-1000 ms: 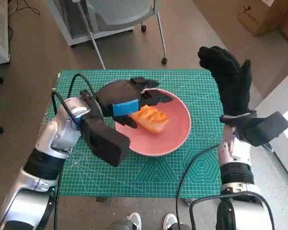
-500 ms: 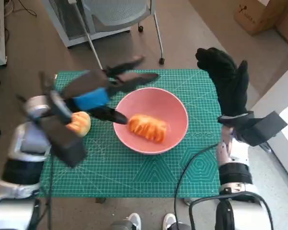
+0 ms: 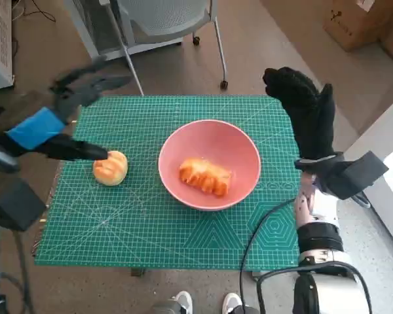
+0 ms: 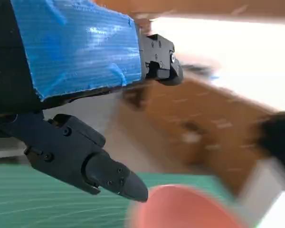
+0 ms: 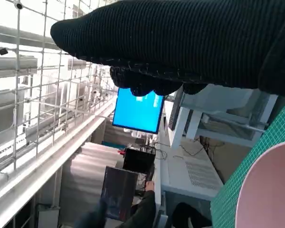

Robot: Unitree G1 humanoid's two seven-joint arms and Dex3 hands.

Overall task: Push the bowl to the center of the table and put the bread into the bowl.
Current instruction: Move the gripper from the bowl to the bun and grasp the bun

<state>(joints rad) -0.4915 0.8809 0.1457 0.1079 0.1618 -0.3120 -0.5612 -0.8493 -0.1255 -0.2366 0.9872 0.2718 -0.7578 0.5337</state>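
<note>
Two breads showing in head view: one bread [image 3: 205,176] lying inside pink bowl [image 3: 209,165] at frame centre, second bread roll [image 3: 111,168] sitting on green mat [image 3: 150,229] left of bowl. Left hand [image 3: 49,121] hovering at left edge, fingers spread, gripping nothing. Right hand [image 3: 304,112] raised upper right, empty, fingers extended.

Pink bowl [image 3: 232,157], orange bread [image 3: 205,176], green gridded mat [image 3: 150,222].
</note>
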